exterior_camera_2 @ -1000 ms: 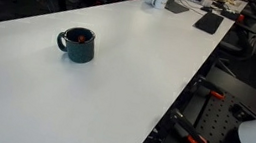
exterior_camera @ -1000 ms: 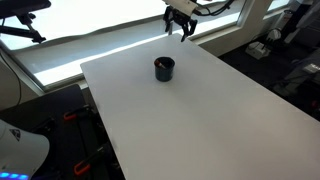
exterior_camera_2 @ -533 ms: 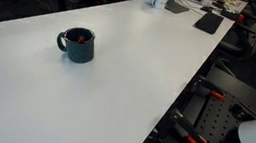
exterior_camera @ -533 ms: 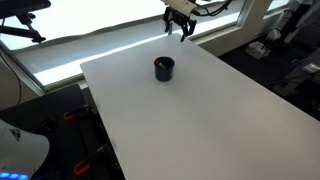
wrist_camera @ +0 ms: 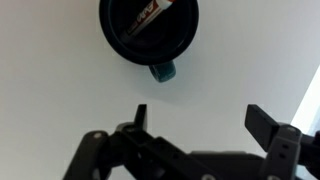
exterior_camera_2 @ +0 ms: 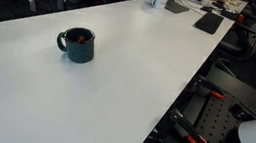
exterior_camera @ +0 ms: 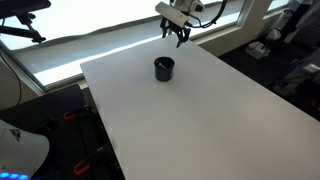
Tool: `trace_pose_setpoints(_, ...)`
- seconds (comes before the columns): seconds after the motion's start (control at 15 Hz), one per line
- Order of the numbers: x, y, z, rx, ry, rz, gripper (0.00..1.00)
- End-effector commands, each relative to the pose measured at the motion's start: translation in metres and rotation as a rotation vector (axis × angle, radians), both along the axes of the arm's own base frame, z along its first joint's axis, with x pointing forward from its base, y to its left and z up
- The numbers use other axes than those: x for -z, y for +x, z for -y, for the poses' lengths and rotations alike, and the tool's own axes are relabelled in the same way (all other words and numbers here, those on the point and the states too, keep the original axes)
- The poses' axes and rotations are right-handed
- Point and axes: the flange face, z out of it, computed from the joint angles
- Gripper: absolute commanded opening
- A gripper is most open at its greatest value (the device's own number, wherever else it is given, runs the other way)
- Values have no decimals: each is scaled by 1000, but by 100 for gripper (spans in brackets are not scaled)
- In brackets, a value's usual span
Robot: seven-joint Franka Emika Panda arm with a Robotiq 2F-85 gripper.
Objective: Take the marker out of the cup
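The cup [exterior_camera: 164, 68] is a small dark mug with a handle, standing upright on the white table [exterior_camera: 210, 120]. It also shows in an exterior view [exterior_camera_2: 77, 45] and at the top of the wrist view [wrist_camera: 150, 29]. The marker [wrist_camera: 148, 16] lies slanted inside the cup, and its red-orange end [exterior_camera_2: 80, 39] peeks over the rim. My gripper [exterior_camera: 176, 35] hangs above the table's far edge, behind the cup and apart from it. In the wrist view the gripper [wrist_camera: 200, 120] is open and empty, with the cup beyond its fingertips.
The table's edges drop off to dark floor on most sides. A bright window ledge [exterior_camera: 90, 45] runs behind the far edge. Clutter and a dark flat item [exterior_camera_2: 208, 22] lie at the table's far end. Red-handled gear [exterior_camera_2: 197, 142] sits below the table's side.
My gripper has moved a little to the left and lower, closer to the cup. The cup and marker have not moved.
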Motion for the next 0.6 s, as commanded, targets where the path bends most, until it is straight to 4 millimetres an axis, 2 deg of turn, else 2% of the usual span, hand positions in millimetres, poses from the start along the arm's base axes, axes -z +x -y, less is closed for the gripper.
trace_pose_setpoints(0.0,15,-14,-27,19,-10,18,100)
trace_pose_setpoints(0.33,37,-41,-54,64,-57,18,100)
trace_pose_setpoints(0.53,42,-57,-61,101,-79,41,100)
